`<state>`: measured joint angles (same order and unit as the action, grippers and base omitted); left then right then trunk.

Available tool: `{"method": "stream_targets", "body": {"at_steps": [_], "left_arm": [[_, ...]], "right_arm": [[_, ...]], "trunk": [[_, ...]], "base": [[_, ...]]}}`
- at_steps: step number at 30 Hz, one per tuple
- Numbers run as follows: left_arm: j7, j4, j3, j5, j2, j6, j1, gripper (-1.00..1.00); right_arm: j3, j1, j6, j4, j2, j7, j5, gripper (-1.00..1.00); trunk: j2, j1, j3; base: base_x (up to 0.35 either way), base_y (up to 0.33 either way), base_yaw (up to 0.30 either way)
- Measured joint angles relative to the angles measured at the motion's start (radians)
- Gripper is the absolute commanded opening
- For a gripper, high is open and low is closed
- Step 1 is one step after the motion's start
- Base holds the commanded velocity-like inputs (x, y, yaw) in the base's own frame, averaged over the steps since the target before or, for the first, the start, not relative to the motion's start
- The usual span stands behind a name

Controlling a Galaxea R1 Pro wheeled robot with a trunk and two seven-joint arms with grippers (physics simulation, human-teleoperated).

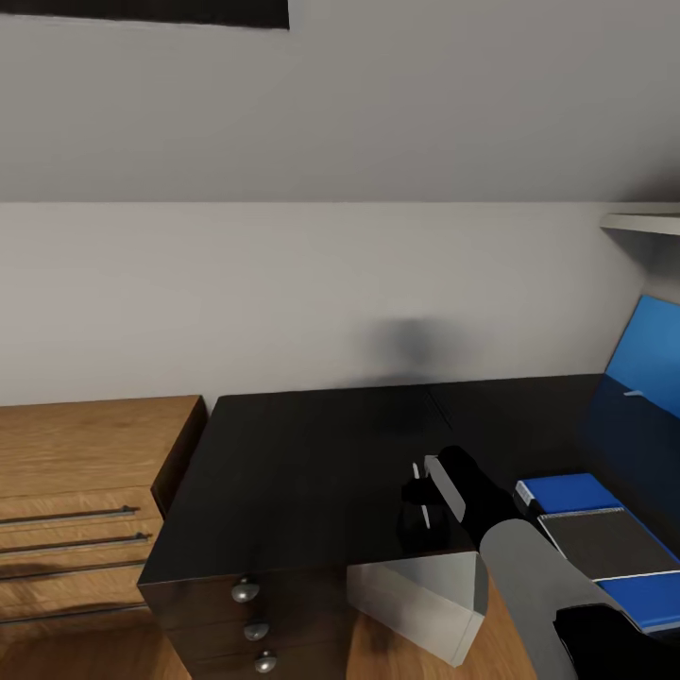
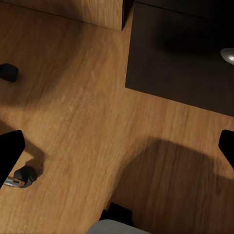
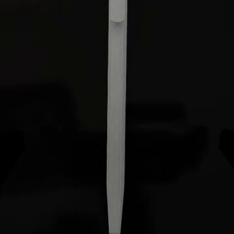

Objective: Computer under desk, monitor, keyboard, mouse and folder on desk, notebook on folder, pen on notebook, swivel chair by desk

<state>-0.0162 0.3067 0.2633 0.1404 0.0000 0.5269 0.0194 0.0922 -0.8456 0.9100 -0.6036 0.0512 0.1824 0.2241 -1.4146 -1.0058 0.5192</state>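
Grey wall and sloped ceiling are rising behind the black tabletop (image 1: 312, 453), whose three drawers with silver knobs (image 1: 246, 591) are facing near. Light wooden drawer chest (image 1: 76, 482) is standing just left of it. Right hand (image 1: 430, 496) is hovering over the near edge of the tabletop, fingers spread wide around the pen (image 3: 116, 122), a thin white stick running lengthwise between them in the right wrist view; in the head view only pale slivers are showing at the fingers, so the grip looks open but contact is hard to confirm. Blue folder (image 1: 567, 491) is lying on the tabletop at right, with the grey notebook (image 1: 604, 540) resting on top of it. White pedestal leg (image 1: 425, 600) is showing under the tabletop. Left hand (image 2: 117, 146) is spreading wide over the wood floor (image 2: 83, 112), dark fingertips (image 2: 10, 146) at the frame edges, chair casters (image 2: 9, 72) nearby.
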Motion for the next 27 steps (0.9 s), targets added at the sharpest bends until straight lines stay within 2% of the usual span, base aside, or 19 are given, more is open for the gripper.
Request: {"method": "stream_targets", "body": {"at_steps": [14,19,27], "left_arm": [[0.0,0.0,0.0,0.009,0.0,0.0,0.0,1.0],[0.0,0.0,-0.001,0.011,-0.001,0.001,0.0,1.0],[0.0,0.0,0.0,0.011,0.0,0.002,0.0,1.0]], "right_arm": [[-0.001,-0.001,0.0,-0.001,0.0,0.0,0.0,1.0],[-0.001,0.0,0.0,-0.001,-0.001,0.0,0.0,1.0],[-0.001,0.0,0.0,-0.001,0.0,0.0,0.0,1.0]], "trunk": [[0.0,0.0,0.0],[-0.035,-0.019,0.016],[-0.035,-0.019,0.016]], "base": [[0.0,0.0,0.0],[0.0,0.0,0.0],[0.0,0.0,0.0]]}}
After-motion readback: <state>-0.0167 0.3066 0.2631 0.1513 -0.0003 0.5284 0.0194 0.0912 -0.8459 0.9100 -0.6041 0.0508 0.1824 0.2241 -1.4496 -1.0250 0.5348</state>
